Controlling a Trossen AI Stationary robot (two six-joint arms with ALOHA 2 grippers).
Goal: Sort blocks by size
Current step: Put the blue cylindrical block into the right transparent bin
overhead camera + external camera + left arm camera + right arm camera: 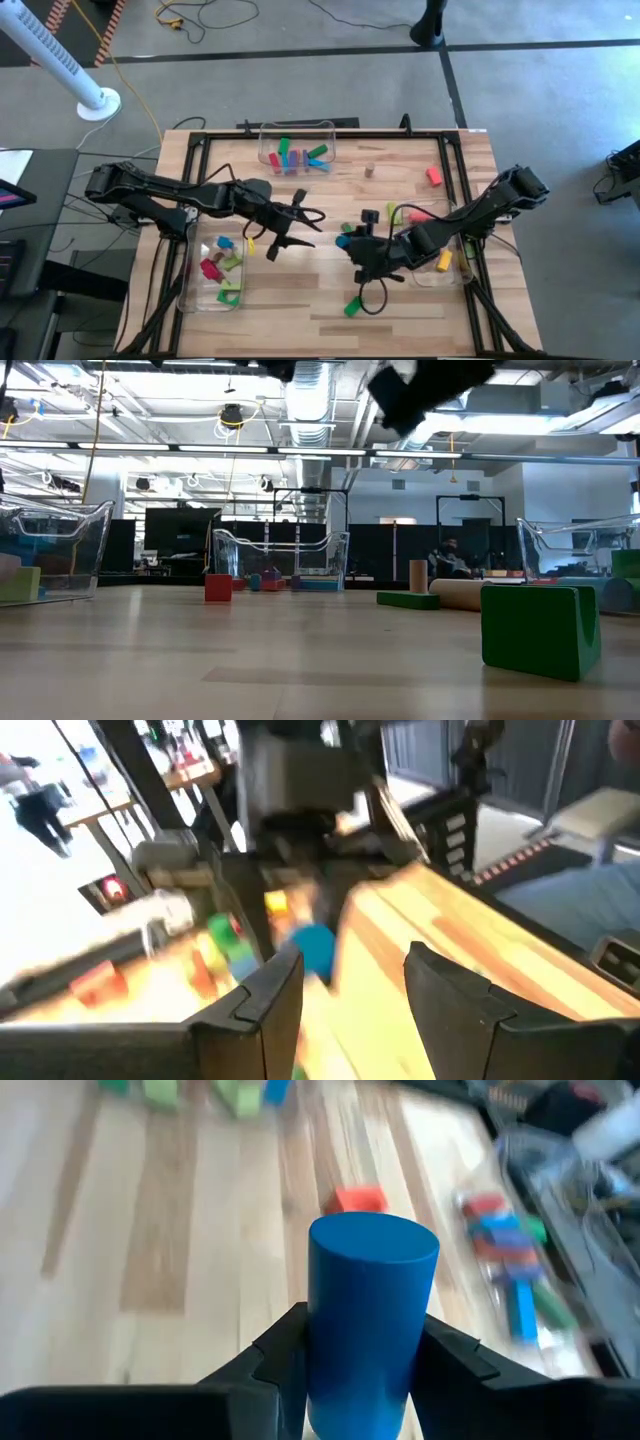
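The right gripper [365,1370] clamps an upright blue cylinder [370,1315] above mid-table.
The left gripper [350,990] hangs empty, fingers apart; the tall cylinder could tip or slip if swung fast toward a bin [297,131].

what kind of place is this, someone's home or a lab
Likely a robotics lab or industrial workspace, not a home: exposed ceiling ducts, a butcher-block table fitted with two robot arms, and cables across a grey floor.
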